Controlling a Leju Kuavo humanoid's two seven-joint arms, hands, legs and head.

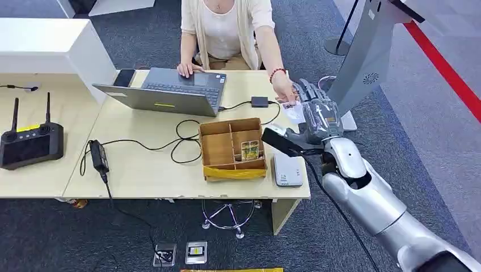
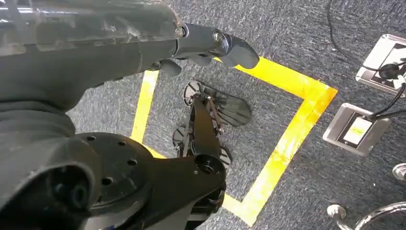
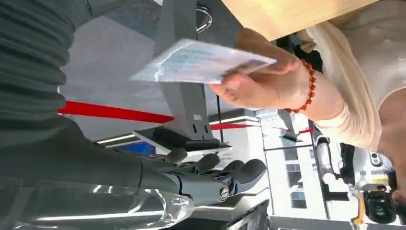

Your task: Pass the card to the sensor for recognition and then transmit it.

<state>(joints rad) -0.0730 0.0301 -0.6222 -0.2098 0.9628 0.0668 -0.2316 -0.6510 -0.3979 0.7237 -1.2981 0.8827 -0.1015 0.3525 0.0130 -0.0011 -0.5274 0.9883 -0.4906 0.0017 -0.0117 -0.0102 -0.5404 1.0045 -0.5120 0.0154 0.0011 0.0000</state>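
A light wooden table [image 1: 147, 170] stands on dark grey carpet, a red line [image 1: 448, 73] running across the paler floor to the right. On the table sit an open grey laptop [image 1: 170, 93], a black power adapter [image 1: 98, 155] with looping cable, a wooden divided box [image 1: 231, 148] with a yellow front edge, and a white card reader [image 1: 287, 170] near the front right corner. A black handheld controller [image 1: 28, 141] with two antennas lies on the neighbouring table to the left. A person [image 1: 227, 31] in a cream cardigan sits behind the laptop, one hand on its keys, the other hand [image 1: 285, 90], wearing a red bead bracelet [image 3: 309, 86], stretched toward the table's right end. A grey kiosk stand [image 1: 368, 56] rises beside the table.

The robot's silver right arm reaches up from the lower right, its right hand [image 1: 317, 113] raised beside the person's outstretched hand. The card [image 3: 201, 62] is pinched in the person's fingers, apart from the right hand, whose fingers [image 3: 239, 170] lie extended and hold nothing. The left hand [image 2: 210, 45] hangs over the carpet and its yellow floor tape [image 2: 287, 139], fingers extended, nothing in them
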